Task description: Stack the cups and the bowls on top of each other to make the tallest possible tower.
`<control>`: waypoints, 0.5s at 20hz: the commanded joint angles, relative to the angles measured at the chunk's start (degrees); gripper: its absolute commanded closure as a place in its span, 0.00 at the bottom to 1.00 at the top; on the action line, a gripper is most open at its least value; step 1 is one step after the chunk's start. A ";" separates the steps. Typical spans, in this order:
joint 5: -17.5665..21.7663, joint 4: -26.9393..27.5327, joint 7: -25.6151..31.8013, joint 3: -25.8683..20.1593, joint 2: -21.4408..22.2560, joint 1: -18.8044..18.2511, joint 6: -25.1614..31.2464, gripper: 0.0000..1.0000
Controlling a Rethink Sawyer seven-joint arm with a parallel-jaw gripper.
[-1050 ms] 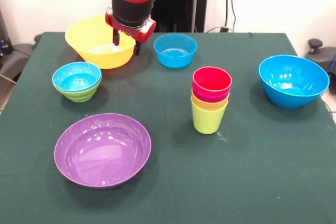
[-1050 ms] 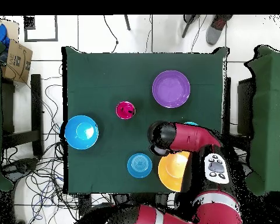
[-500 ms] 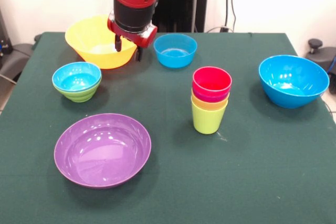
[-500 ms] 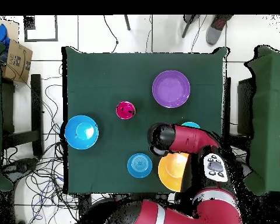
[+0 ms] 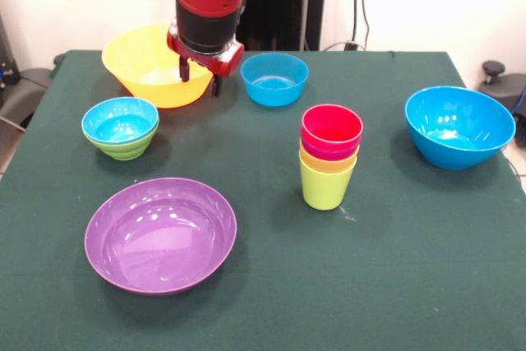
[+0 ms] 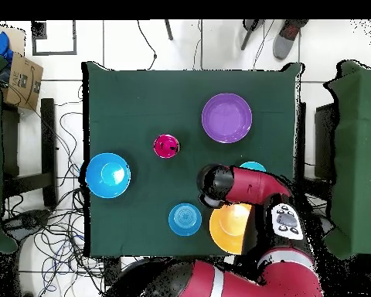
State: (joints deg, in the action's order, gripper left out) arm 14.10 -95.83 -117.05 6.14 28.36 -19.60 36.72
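The tower (image 5: 329, 158) stands mid-table: a red cup on top, purple and yellow cups under it, a lime green cup lowest; from overhead it shows as a red circle (image 6: 166, 145). My gripper (image 5: 200, 79) hangs open and empty over the near rim of the large yellow bowl (image 5: 148, 62), left of a small blue bowl (image 5: 274, 78). Another small blue bowl sits nested in the green bowl (image 5: 122, 127). The wide purple bowl (image 5: 161, 234) lies front left and the large blue bowl (image 5: 459, 126) at the right. In the overhead view the arm (image 6: 246, 184) hides the gripper.
The green table cloth (image 5: 394, 269) reaches every edge of the table. Overhead, the yellow bowl (image 6: 227, 228) and the small blue bowl (image 6: 185, 219) lie close to the robot's side edge. Cables and a cardboard box (image 6: 18, 77) lie on the floor around.
The gripper came slightly lower and toward the small blue bowl, staying over the yellow bowl's rim, then held still. It stays open. Nothing on the table moved.
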 commanded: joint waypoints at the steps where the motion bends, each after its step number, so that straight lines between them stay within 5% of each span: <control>1: 0.24 -0.14 -1.01 -6.40 -3.90 -1.06 -4.07 0.00; 10: 2.67 0.95 -0.57 -5.82 -5.10 -1.77 -8.13 0.00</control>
State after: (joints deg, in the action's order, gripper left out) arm 14.09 -95.80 -117.05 5.75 28.31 -20.81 35.05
